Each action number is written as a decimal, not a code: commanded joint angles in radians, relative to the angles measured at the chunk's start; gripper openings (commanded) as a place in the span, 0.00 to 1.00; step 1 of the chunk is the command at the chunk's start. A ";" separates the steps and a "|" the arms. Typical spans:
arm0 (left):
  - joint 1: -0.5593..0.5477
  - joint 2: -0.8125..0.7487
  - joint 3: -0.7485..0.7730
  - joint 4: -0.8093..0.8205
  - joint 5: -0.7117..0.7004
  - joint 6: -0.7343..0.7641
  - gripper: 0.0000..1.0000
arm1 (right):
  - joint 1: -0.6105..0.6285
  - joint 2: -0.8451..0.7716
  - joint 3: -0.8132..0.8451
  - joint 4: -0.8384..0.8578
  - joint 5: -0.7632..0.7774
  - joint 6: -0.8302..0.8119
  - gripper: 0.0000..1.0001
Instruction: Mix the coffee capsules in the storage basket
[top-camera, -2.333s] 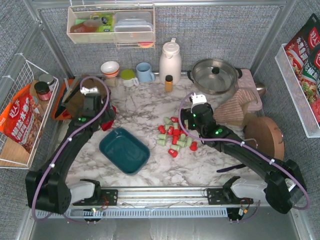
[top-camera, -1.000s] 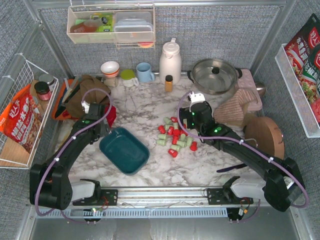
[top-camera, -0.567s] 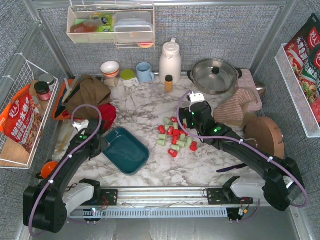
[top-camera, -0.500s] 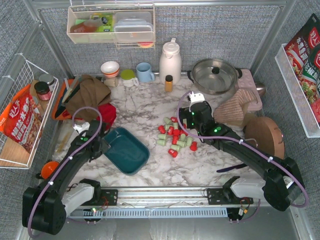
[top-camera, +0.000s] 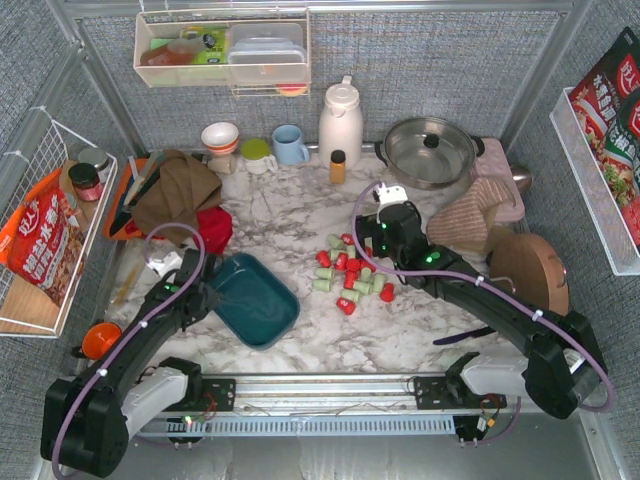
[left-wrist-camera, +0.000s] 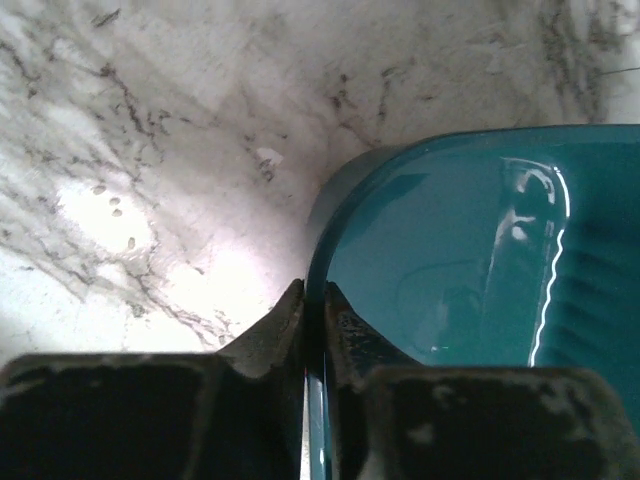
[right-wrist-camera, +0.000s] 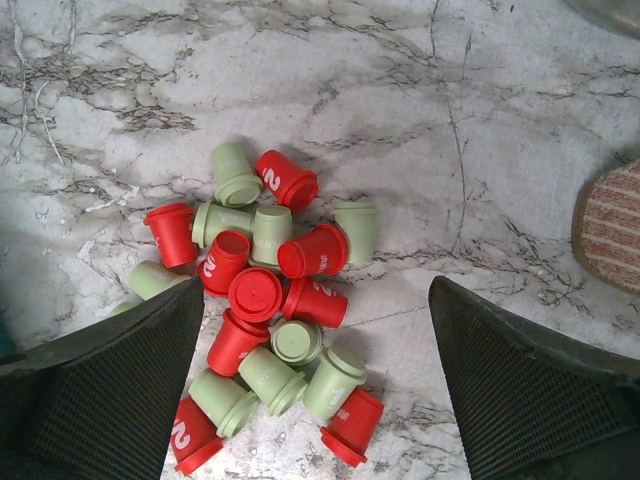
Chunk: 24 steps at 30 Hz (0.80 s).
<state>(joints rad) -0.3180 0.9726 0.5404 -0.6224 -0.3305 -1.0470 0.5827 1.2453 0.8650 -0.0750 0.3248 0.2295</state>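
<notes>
With the left gripper (left-wrist-camera: 313, 300) I am pinching, it seems, the thin stiff rim of the probably light, glossy storage basket (left-wrist-camera: 450, 270) stretching ahead of it, while the right gripper (right-wrist-camera: 316, 285) is hanging spread above the loose, roll-prone coffee capsules (right-wrist-camera: 270, 300) heaped beneath it.

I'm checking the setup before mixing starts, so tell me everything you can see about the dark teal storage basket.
The storage basket is a shallow oblong tray of glossy dark teal plastic, with rounded corners and a thin raised rim. It is empty and lies flat on the marble tabletop, turned diagonally, left of centre. The left end effector pinches the rim at the basket's left end, one finger inside and one outside. Nothing else touches it.
</notes>
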 joint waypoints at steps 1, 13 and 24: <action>0.001 0.004 0.034 0.102 0.000 0.073 0.16 | 0.002 0.007 0.014 -0.008 -0.003 0.004 0.99; 0.055 0.285 0.402 0.411 0.404 0.771 0.00 | 0.002 0.032 0.028 -0.023 -0.003 0.005 0.99; 0.150 0.921 1.067 -0.017 0.784 1.200 0.00 | 0.002 0.031 0.035 -0.037 0.020 -0.010 0.99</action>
<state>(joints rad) -0.1909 1.7664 1.4887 -0.4358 0.2790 -0.0051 0.5827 1.2789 0.8902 -0.1097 0.3305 0.2272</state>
